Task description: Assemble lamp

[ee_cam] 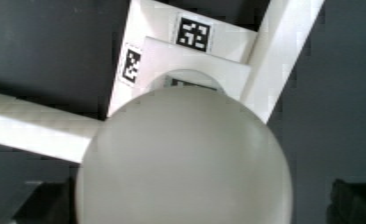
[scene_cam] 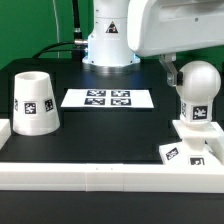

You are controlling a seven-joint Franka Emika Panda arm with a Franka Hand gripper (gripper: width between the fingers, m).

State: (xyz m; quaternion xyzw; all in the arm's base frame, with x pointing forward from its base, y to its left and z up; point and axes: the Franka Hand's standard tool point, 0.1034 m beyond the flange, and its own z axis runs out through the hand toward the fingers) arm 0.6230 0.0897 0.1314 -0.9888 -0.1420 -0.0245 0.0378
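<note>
Bulb (scene_cam: 197, 92) over base (scene_cam: 200, 148) (tagged), shade (scene_cam: 35, 103) well apart

— Any words, brands or numbers you can read?

— None. I see only black-and-white square tags: four on the marker board (scene_cam: 107, 98), some on the shade (scene_cam: 35, 102) to the exterior view's left of that board, others on the bulb (scene_cam: 196, 95) and the base (scene_cam: 190, 150) (both to the board's right in the exterior view). My wrist view shows two on the base.
</note>
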